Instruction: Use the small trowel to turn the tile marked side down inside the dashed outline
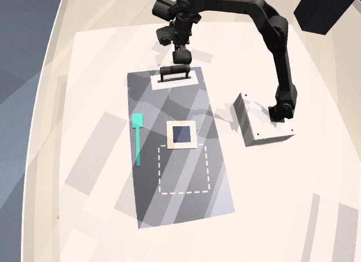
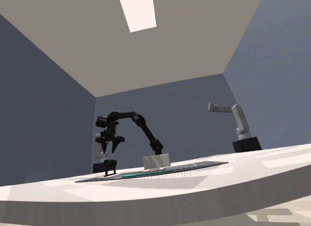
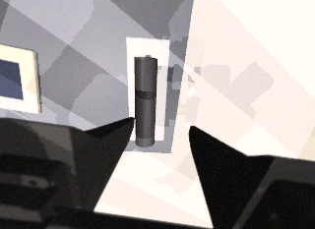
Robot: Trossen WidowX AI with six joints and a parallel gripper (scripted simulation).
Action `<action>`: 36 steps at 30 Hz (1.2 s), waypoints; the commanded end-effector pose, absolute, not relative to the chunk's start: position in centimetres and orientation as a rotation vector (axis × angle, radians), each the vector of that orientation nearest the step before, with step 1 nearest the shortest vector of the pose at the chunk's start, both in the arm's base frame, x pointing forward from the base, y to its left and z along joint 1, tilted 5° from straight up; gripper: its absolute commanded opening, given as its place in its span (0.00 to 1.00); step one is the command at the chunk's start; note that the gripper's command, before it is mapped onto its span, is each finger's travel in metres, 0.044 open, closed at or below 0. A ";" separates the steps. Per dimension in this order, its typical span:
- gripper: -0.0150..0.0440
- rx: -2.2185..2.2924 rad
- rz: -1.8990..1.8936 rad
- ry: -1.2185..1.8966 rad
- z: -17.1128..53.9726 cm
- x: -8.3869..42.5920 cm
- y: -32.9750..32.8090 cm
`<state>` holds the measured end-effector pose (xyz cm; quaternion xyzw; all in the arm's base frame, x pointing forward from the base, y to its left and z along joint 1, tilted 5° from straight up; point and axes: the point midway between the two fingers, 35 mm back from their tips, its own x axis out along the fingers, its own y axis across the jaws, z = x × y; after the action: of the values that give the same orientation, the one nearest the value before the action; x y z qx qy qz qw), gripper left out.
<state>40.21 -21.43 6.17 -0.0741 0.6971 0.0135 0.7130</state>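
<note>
The small trowel, with a white blade and a black bar handle (image 1: 175,69) (image 2: 110,163) (image 3: 145,106), rests at the far end of the grey mat (image 1: 145,195) (image 3: 108,13). The tile (image 1: 181,134) (image 2: 153,170) (image 3: 27,82) is cream with a dark square mark facing up. It lies flat on the mat and slightly overlaps the far edge of the dashed outline (image 1: 180,192). My gripper (image 2: 109,152) (image 3: 161,125) is open and empty, pointing down above the trowel. In the wrist view, the handle shows close to the left fingertip. The fingertips are hidden in the top view.
A teal spatula-shaped tool (image 1: 137,145) (image 2: 148,174) lies along the mat's left edge. The arm stands on a pale box (image 1: 268,132) (image 2: 156,162) right of the mat. Two grey arms (image 2: 241,120) (image 2: 98,146) stand in the background.
</note>
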 end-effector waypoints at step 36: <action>0.67 -0.169 0.167 1.617 -0.5 39.9 -19.4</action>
<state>40.14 -19.50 0.05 -0.0765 0.7195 0.0704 0.6866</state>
